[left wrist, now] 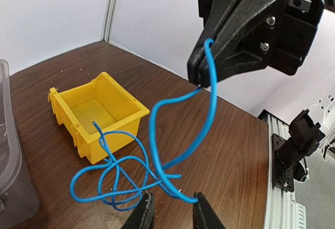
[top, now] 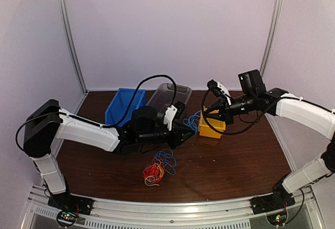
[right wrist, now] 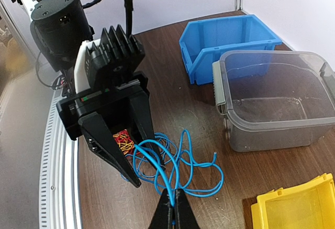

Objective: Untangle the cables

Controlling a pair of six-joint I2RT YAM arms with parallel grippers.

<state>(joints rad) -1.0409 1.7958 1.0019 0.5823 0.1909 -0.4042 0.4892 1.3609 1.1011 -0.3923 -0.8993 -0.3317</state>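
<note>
Left gripper (left wrist: 173, 203): jaws apart. A strand of the thin blue cable (left wrist: 152, 140) passes between the fingertips, and I can't tell if either tip touches it.
Right gripper (right wrist: 174, 200): jaws pinched together on the blue cable. In the left wrist view the strand comes out of its black tips and drops in a long curve.
Blue cable: strung between the two grippers near the middle of the dark brown wooden tabletop (top: 235, 161). Its loose loops spread out at 9 o'clock from the small yellow plastic bin (top: 212, 127), just beside it. I can't tell whether the loops rest on the wood.
Small tangle of red, yellow-orange and blue cables (top: 155, 170): lies on the table at about 7 o'clock from the left gripper, apart from the held strand.
Yellow bin: open side up, just under the right gripper in the overhead view.
Blue plastic bin (top: 124, 106): at 11 o'clock from the table's centre, near the back wall.
Clear grey plastic tub (top: 170, 95): at 3 o'clock from the blue bin, right beside it.
</note>
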